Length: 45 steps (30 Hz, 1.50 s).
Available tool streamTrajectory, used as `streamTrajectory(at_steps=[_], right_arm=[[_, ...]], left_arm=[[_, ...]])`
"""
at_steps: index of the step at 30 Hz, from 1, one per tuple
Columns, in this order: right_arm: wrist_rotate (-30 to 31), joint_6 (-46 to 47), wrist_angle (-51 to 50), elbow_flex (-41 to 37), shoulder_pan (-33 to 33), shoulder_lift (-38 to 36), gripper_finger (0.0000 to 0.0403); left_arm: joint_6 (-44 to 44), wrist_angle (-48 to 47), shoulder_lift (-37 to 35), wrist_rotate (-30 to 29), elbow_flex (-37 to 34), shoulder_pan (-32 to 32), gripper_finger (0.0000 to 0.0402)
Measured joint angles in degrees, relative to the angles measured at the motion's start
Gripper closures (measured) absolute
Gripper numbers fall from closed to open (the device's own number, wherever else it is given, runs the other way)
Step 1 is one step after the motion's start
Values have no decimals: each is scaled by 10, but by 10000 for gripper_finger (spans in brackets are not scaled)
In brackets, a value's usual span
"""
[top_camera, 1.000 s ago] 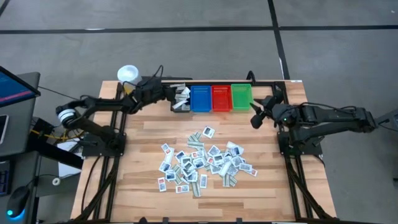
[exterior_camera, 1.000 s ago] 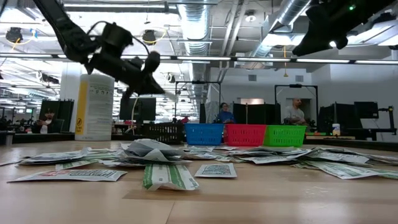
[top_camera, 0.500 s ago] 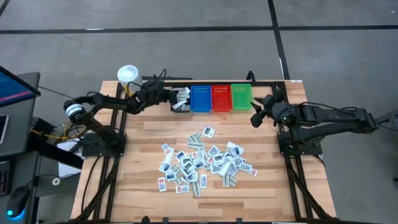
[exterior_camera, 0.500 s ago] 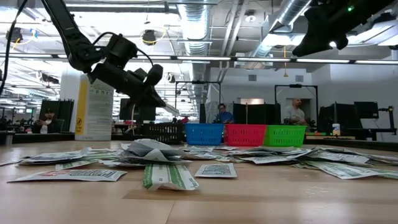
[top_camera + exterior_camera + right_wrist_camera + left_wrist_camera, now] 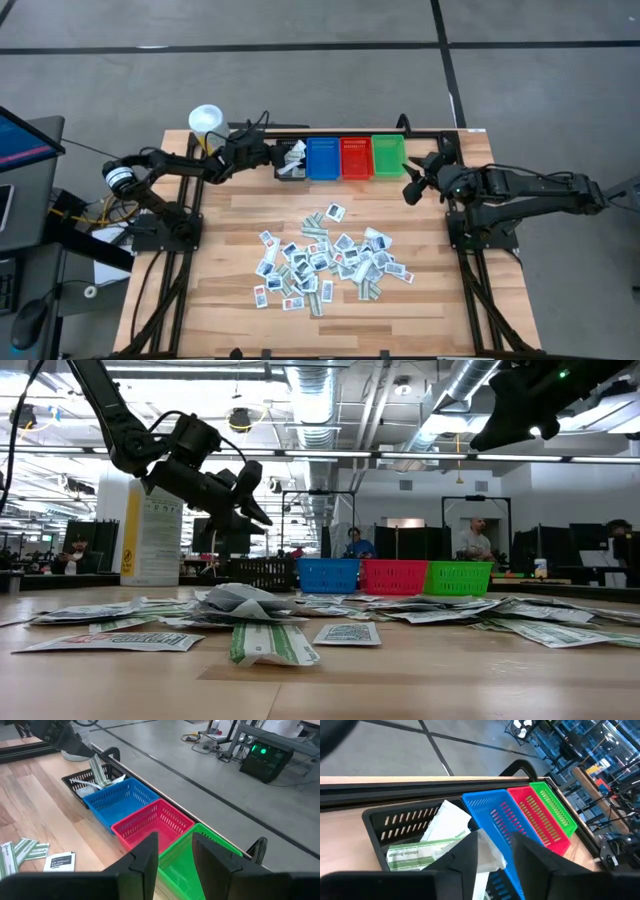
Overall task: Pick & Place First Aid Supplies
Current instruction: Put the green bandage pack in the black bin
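Left claw (image 5: 272, 153) parted over black bin (image 5: 291, 162), packet (image 5: 487, 851) between its fingers; pile (image 5: 328, 259) well apart; right claw (image 5: 411, 186) parted, idle.

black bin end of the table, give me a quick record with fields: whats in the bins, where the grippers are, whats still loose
black bin: holds several packets, white and green-striped
blue bin: no packets seen inside
red bin: no packets seen inside
green bin: no packets seen inside
left gripper: at the black bin's edge, fingers apart, a packet showing between them
right gripper: beside the green bin, above the table, holding nothing
loose packets: a scattered pile on the wooden table, mid-table
white tub: far left corner
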Motion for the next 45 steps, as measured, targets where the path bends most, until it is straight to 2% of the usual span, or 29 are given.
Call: streamTrajectory(at_steps=[7, 11, 16, 28, 32, 38, 45], right_arm=[[-8, 2, 0, 0, 0, 0, 290], [-31, 2, 0, 0, 0, 0, 290], [-35, 2, 1, 0, 0, 0, 290], [-52, 22, 2, 0, 1, 0, 290], [-84, 39, 2, 0, 2, 0, 290], [-170, 47, 3, 0, 2, 0, 290], [-243, 53, 30, 0, 6, 0, 290]], left_arm=[[-33, 1, 0, -5, 0, 0, 270], [-43, 1, -2, 27, 0, 0, 270], [-23, 3, -27, 58, 0, -2, 270], [9, 3, -81, 58, 0, -49, 270], [9, 2, -90, 66, 0, -76, 270], [40, 1, -107, 92, 0, -134, 270], [92, 1, -139, 79, 0, -228, 270]])
